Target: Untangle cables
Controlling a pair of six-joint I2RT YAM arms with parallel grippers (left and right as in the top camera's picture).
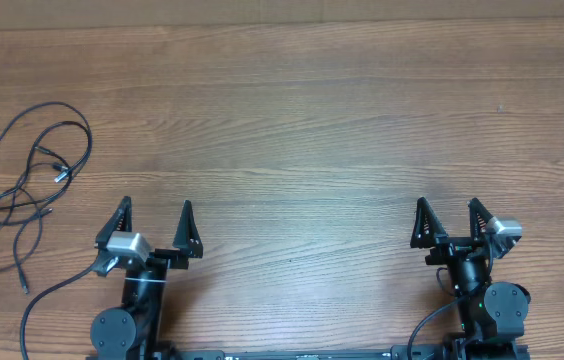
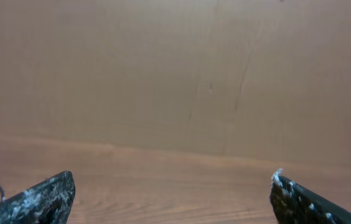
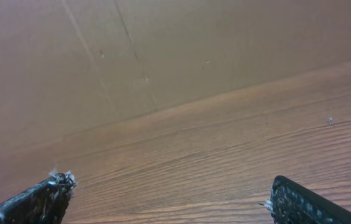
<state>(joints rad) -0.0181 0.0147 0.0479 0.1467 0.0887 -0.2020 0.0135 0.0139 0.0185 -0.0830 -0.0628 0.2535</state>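
Black cables (image 1: 36, 152) tangled far left, partly cut off even overhead; left gripper (image 1: 156, 204), right gripper (image 1: 448, 202) spread wide, empty.

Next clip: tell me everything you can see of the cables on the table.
The cables are several thin black cords lying flat in a loose tangle at the left edge of the wooden table, partly running out of the overhead view. One wide loop arcs toward the far side; strands cross nearer the middle. A few small plug ends stick out, some pale-tipped. Only the table touches them.
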